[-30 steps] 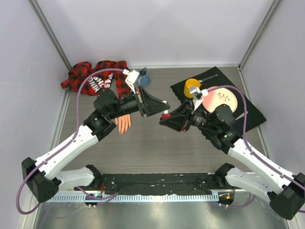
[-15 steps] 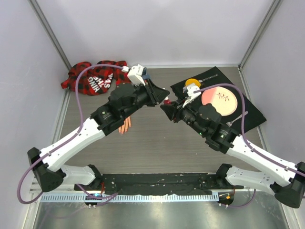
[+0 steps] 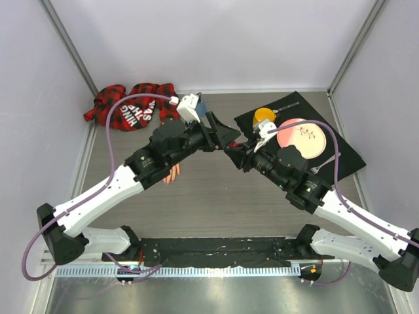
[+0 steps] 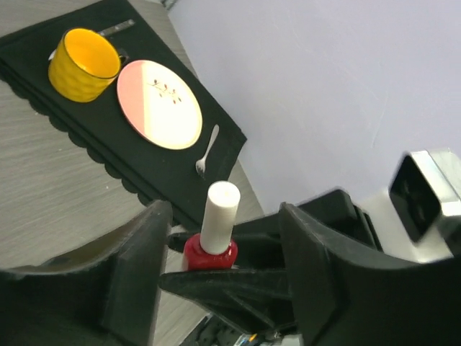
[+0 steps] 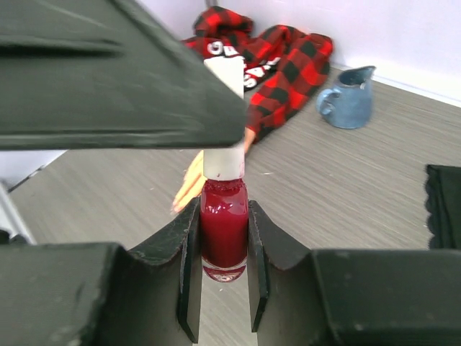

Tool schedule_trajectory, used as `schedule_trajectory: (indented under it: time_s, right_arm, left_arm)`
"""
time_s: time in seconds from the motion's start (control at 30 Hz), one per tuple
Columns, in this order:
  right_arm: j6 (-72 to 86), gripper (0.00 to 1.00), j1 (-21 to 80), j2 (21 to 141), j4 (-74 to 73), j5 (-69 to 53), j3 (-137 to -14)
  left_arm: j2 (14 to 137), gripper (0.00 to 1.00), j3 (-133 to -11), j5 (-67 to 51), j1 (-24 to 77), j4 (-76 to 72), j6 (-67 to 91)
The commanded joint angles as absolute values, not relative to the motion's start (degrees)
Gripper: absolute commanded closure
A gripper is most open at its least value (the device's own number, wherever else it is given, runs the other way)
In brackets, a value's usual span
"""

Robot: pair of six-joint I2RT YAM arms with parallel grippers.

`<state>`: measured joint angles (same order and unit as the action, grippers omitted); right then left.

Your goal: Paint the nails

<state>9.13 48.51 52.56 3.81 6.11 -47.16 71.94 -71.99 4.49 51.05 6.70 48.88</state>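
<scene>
The left tool (image 4: pixel 223 216) has let go! Its jaws, pinched close a moment ago, now stand spread, and both arms have carried their meeting point a little further toward the back of the surface (image 3: pixel 216 203) than a second ago. The white cap (image 4: pixel 219 214) sits right between those parted jaws with a gap on each side, touching neither. Below it, the right tool (image 5: pixel 223 277) is clamped on the red polish bottle (image 5: pixel 224 227), one finger pressed to each side of the glass, holding it upright and clear of the surface.

Over to the nails: they are on the peach mannequin hand (image 3: pixel 171 171), which lies flat on the surface, partly tucked under the left arm, fingers pointing toward the near edge. The nails themselves are too small to make out. The red-and-black plaid sleeve (image 3: pixel 131 110) bunches up in the far left corner, with a blue jug (image 5: pixel 349 101) just beside it. To the right, a black mat (image 4: pixel 94 133) carries a yellow cup (image 4: pixel 83 63), a pink plate (image 4: pixel 158 104) and a white fork (image 4: pixel 207 149).
</scene>
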Motion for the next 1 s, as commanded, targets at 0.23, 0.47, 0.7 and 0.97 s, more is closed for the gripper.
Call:
schedule_trajectory:
  time_s: [0.23, 0.47, 0.7, 0.97]
  right_arm:
    - [15.81, 0.99, 47.55, 42.46, 9.93, -16.85, -42.81]
    - [22.14, 0.99, 45.88, 40.17, 14.58, -25.74, -42.01]
    - [26.72, 0.99, 43.25, 41.31, 20.04, -29.79, -40.69]
    - [24.45, 0.99, 40.96, 45.08, 18.3, -24.1, -43.23]
  left_arm:
    - [58.63, 0.2, -62.23, -8.69, 50.54, -2.63, 43.42]
    - [59.24, 0.32, -60.03, -23.19, 49.31, -12.29, 46.49]
    - [61.96, 0.44, -61.25, -31.63, 49.39, -19.25, 48.95]
    - [65.21, 1.0, -68.37, -28.23, 50.18, -4.89, 40.88]
